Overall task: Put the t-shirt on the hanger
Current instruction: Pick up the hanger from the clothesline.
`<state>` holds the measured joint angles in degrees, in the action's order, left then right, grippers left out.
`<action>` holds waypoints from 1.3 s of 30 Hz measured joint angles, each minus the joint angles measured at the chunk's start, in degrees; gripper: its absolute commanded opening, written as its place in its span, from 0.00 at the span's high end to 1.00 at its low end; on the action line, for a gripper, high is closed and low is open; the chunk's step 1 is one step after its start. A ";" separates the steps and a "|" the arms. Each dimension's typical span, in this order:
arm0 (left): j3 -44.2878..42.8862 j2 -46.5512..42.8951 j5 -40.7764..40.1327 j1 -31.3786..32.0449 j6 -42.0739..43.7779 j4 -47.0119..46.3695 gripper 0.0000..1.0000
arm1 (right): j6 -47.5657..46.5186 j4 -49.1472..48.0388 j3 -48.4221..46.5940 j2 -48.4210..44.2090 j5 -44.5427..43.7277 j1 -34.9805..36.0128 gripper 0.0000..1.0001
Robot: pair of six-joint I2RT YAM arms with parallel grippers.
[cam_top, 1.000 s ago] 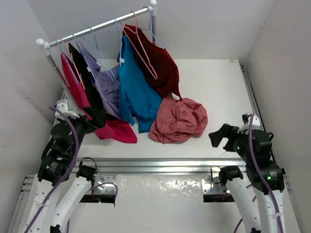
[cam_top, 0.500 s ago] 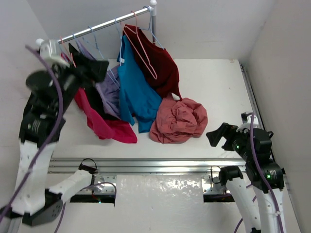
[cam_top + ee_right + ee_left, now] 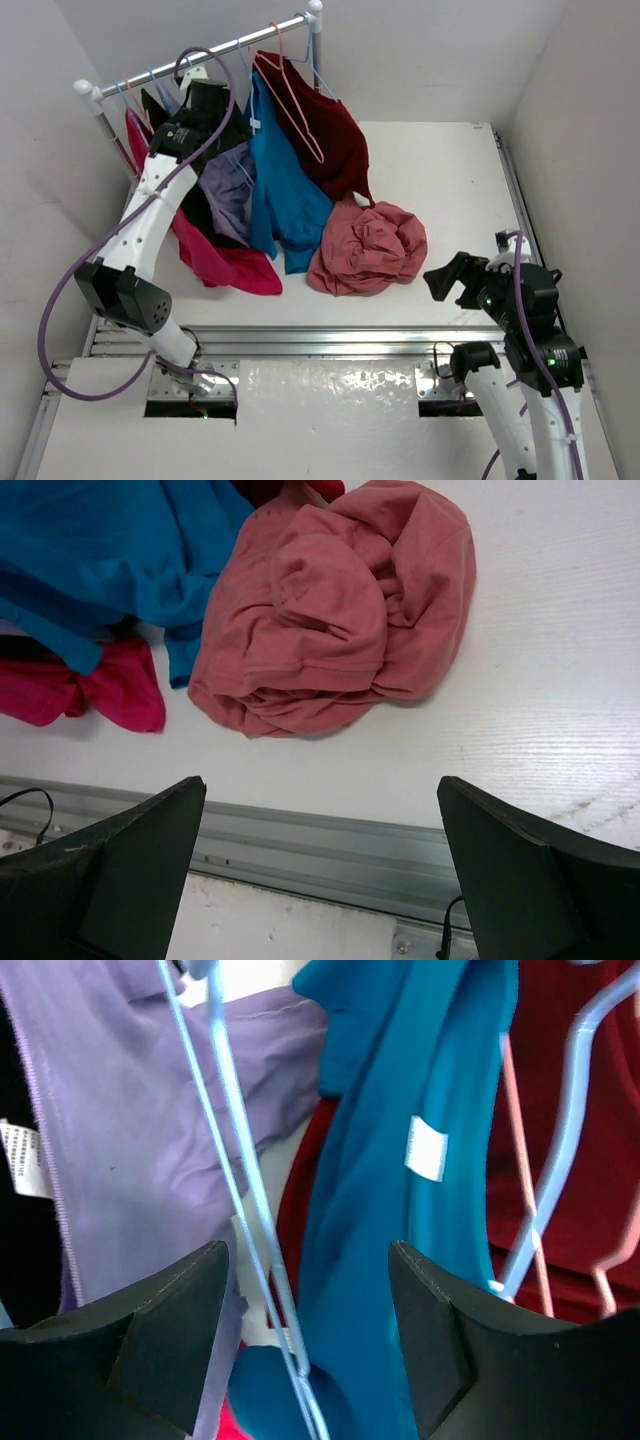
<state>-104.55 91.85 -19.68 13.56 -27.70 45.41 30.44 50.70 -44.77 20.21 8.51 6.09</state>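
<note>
The salmon t-shirt lies crumpled in a heap on the white counter, below the right end of the rail and not on any hanger. It touches the hem of the maroon shirt that hangs from that end. The left arm reaches up to the rail's middle, and the left claw is pushed in among the hanging clothes. Its fingers stand apart, with the thin pale blue hanger running down between them and touching neither one. The lavender shirt hangs to one side of that wire and the teal shirt to the other. The right claw hovers well above the counter's near edge, far below the rail. Its fingers are spread wide and hold nothing, and the t-shirt sits just beyond them. A magenta shirt trails onto the counter under the rail's left end.
</note>
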 measured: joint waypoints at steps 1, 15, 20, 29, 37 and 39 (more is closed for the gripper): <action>0.00 0.37 -0.63 0.00 0.00 0.31 0.43 | 0.00 -0.35 0.20 0.00 0.17 0.00 0.01; 1.92 -0.87 -4.28 0.00 -1.14 -0.17 0.40 | 0.04 -3.32 3.82 1.01 2.69 0.00 0.01; 1.92 -2.97 -4.13 0.00 -1.18 -0.39 0.38 | 0.04 -4.44 3.85 1.03 3.78 0.00 0.01; 1.84 -1.57 -4.26 0.00 -0.96 -0.52 0.45 | 0.02 -4.79 3.85 1.38 4.46 0.00 0.01; 1.70 0.85 -3.26 0.00 -0.98 0.52 1.00 | 0.02 -4.83 3.85 2.29 5.16 -0.02 0.01; 1.09 0.15 -2.97 0.24 -0.81 1.51 1.00 | 0.02 -4.85 3.85 2.49 5.20 0.00 0.01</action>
<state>-103.46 92.01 -22.65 13.80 -28.51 46.92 30.46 45.84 -40.93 22.70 13.72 6.09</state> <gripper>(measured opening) 0.014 0.993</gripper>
